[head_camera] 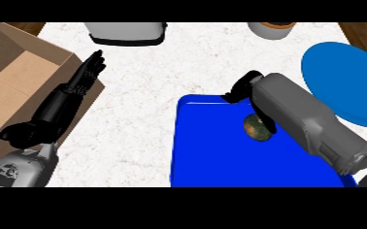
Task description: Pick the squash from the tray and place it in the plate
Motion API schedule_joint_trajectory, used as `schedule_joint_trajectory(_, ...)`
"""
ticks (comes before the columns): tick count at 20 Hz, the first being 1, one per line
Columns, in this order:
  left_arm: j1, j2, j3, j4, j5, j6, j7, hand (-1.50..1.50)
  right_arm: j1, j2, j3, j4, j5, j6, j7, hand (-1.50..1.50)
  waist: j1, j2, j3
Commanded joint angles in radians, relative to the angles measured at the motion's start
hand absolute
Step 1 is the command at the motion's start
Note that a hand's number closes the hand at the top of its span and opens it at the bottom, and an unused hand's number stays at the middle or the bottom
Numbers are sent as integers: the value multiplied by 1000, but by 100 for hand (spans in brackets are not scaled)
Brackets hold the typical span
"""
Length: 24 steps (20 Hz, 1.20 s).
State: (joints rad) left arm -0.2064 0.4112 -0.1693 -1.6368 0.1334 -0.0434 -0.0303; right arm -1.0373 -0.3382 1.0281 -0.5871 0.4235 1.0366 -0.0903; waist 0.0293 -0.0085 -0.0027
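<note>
Squash (257, 127): on the tray (215, 150), near its far edge, long axis running near to far.
Right hand (242, 89): over the tray's far edge, fingers' state cannot be told.
Left hand (84, 75): open, fingers straight, above the cardboard box (28, 73).
Plate (337, 82): at the counter's right edge.

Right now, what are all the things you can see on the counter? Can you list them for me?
squash: one, green and orange, on the tray, partly hidden by the right hand
tray: one, dark blue, lower middle
plate: one, lighter blue, right edge
cardboard box: one, brown, left edge
appliance: one, grey with black base, top edge
pot: one, grey with brown rim, top right
counter: one, white speckled
left hand: black, fingers straight, over the box edge
right hand: black, at the tray's far edge
</note>
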Motion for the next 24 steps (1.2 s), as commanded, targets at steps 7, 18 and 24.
schedule_joint_trajectory(7, 11, 4, 31, -10, 8, -24, 12, 0, 109, 3, 93, -29, 43, 61, -82, -150, -13, 13, 3)
schedule_joint_trajectory(18, -14, 2, 50, 43, -5, -42, -12, 0, 128, -74, 144, -154, 73, -76, -241, 150, -13, 20, 3)
schedule_joint_trajectory(24, 38, -2, 44, 13, -25, -9, 2, 0, 83, -71, -223, 96, -11, -491, 303, 150, -69, -13, 5)
